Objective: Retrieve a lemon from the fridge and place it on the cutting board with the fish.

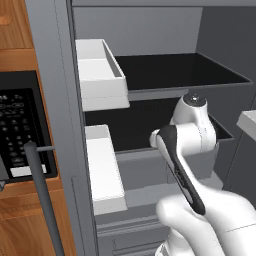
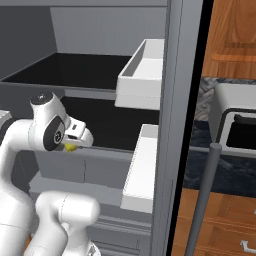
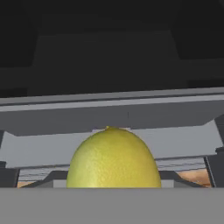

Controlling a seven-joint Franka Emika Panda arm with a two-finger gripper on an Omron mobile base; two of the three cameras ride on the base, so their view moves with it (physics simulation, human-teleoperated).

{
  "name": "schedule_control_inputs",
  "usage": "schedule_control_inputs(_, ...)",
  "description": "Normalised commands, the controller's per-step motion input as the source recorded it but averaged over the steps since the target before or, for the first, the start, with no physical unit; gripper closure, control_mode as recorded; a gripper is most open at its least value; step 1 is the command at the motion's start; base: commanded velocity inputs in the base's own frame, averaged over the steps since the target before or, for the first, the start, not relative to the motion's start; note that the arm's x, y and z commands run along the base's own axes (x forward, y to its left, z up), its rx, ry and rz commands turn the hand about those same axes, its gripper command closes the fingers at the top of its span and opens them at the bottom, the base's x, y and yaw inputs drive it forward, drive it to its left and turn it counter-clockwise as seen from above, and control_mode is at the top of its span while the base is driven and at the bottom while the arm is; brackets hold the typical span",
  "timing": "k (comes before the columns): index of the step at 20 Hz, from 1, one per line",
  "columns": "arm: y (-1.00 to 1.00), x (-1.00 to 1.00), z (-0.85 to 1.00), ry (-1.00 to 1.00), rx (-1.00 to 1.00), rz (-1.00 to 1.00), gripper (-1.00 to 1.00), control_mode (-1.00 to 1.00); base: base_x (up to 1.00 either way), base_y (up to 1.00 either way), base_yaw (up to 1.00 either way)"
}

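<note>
From my seat I start at the far left of the left base view, where the microwave (image 1: 22,130) sits at 9 o'clock in the wood cabinet, and just right of it a grey bar handle (image 1: 44,200) runs down toward 7 o'clock. Next comes the open fridge (image 1: 60,100), with two white door bins (image 1: 100,75) one above the other and dark shelves (image 1: 175,70) behind them, from 12 to 3 o'clock. The arm rises from 5 o'clock and reaches in at the level of the lower shelf. In the right base view I see the gripper (image 2: 75,142) at 9 o'clock, in front of the lower shelf edge, and a small yellow part of the lemon (image 2: 71,147) shows just under it. In the hand view the lemon (image 3: 113,159) is at 6 o'clock, very close to the camera and upright, with the grey fridge ledges behind it. The finger tips are hidden there, so I cannot tell if the jaws are clamped on the lemon or only stand apart around it. At the far right of the right base view, a toaster oven (image 2: 235,125) stands at 3 o'clock beyond the door.
</note>
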Motion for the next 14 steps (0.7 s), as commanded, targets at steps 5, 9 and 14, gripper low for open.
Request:
schedule_control_inputs(5,-0.31,-0.45,0.38,0.15,0.0,-0.03,1.0,-1.0,0.0,0.0,0.0)
schedule_control_inputs(9,-0.21,-0.51,0.1,0.16,0.0,-0.01,1.0,-1.0,0.0,0.0,0.0)
schedule_control_inputs(14,-0.03,-0.69,-0.02,0.0,0.01,0.0,1.0,-1.0,0.0,0.0,0.0)
